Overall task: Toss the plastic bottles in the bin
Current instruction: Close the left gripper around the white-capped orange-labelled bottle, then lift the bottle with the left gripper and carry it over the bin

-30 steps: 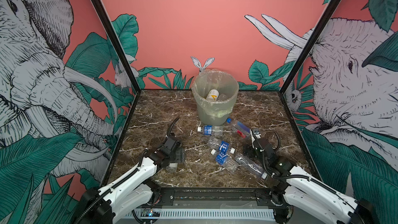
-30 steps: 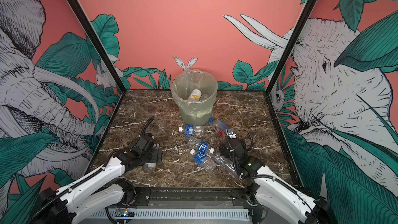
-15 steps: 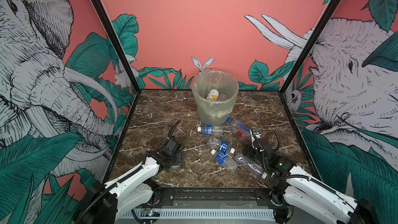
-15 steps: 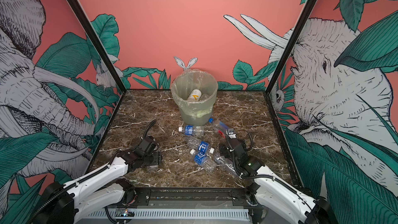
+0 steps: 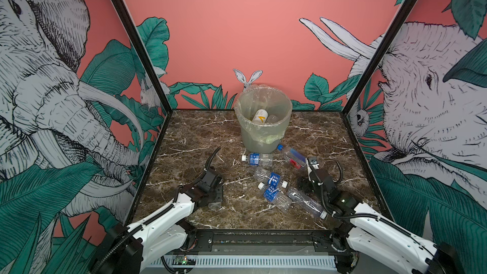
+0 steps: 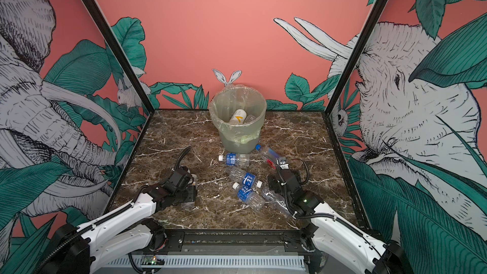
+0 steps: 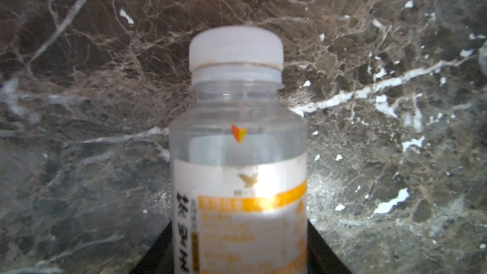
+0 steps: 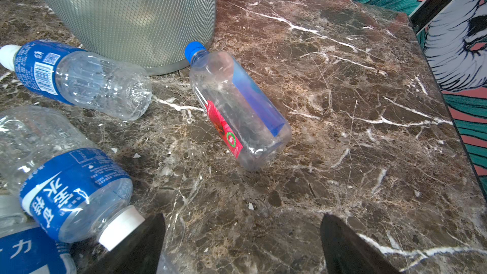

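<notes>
1. My left gripper (image 7: 238, 229) is clenched on a clear bottle with a white-and-orange label (image 7: 238, 154), its white cap pointing away from my wrist. It sits low over the marble table (image 5: 189, 138) at the near left. I cannot tell whether it is off the surface.
2. I judge the step in hand to be the pick-up of this bottle. The carry is not yet begun.
3. The bin (image 5: 253, 141) stands at the far middle, well apart from my grip. The next move calls for a lift, a swing far and right to above the bag-lined rim, and only then a release.
4. My right gripper (image 8: 242, 233) is spread wide and empty at the near right. It faces the red-and-blue labelled bottle (image 8: 237, 106), which lies just beside the bin's foot.
5. The blue-labelled bottles (image 5: 272, 179) lie near the middle, between my arms. My path should pass to their left or above them.
</notes>
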Robot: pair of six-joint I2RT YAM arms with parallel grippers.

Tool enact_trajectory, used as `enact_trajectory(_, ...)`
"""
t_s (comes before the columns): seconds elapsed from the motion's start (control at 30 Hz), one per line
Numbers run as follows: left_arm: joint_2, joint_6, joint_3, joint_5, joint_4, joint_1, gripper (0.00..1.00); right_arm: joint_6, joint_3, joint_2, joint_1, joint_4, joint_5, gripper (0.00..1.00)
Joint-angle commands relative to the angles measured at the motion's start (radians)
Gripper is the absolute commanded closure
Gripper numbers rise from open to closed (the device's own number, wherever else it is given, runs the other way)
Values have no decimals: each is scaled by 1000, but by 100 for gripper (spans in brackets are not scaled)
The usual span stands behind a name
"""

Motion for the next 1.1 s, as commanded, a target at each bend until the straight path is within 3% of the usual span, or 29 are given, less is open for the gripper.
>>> enact_trajectory(0.0, -68, 19, -16, -6, 9, -5, 51, 3, 24, 0, -1, 25, 16, 6)
enact_trajectory(0.37, -187, 90, -4, 31, 29, -8, 52, 3, 22, 2, 0, 33, 7, 7)
enact_trajectory(0.73, -439, 152, -43, 96, 86, -23, 52, 3, 23, 15, -1, 37, 16, 7)
enact_trajectory(1.07, -587, 191, -33, 82, 72, -34, 53, 3, 23, 24, -1, 40, 18, 7)
